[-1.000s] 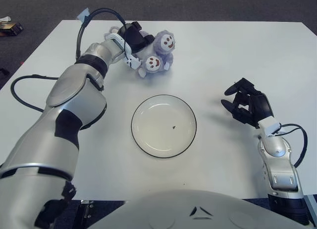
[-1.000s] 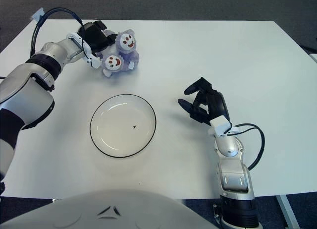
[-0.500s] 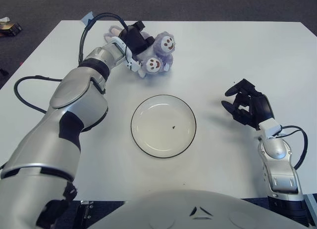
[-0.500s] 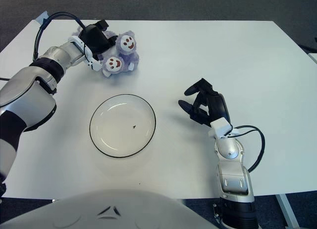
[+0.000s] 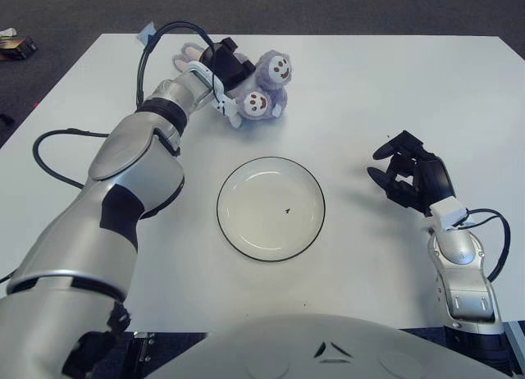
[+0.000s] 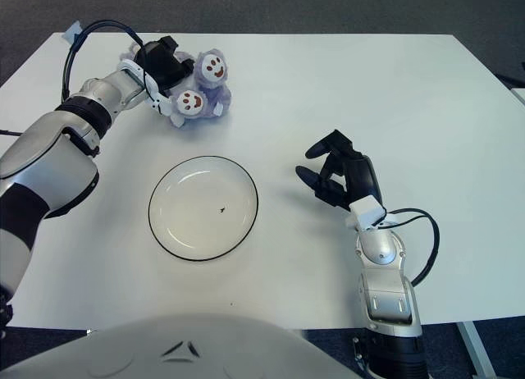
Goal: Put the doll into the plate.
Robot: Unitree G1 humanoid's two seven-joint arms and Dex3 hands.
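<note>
White desk spreads bare around the empty plate at near centre. To the plate's right, the right hand shows idle, fingers loosely spread. Farther back, the left hand is closing on the purple doll. One-sided grip could let it slip. Open room lies between doll and plate.

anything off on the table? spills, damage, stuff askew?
Nothing spilled or broken. The plate sits flat and empty apart from a tiny dark speck near its middle. The doll lies in a heap at the far side, left hand closing on it. Right hand shows right of the plate, holding nothing.
</note>
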